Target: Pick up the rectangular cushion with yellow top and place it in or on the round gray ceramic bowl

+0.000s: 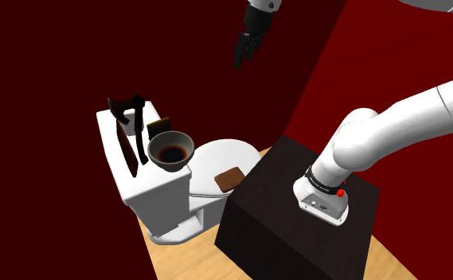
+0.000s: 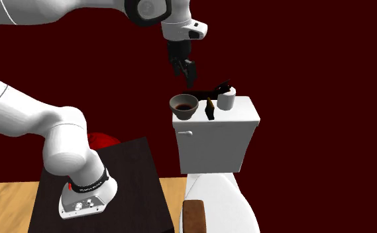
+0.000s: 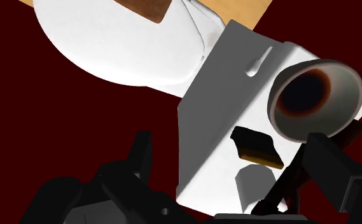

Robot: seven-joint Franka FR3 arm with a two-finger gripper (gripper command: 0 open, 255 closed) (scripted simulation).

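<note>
Jaws apart, empty — high above tank (image 1: pixel 146 189); cushion (image 1: pixel 159 126) just beside bowl (image 1: pixel 170 165) at tank's end.

Dim, dark-red walls (image 1: pixel 41 64) all round — the white tank (image 3: pixel 224 95) evenly lit, soft grey shadows on it.
</note>
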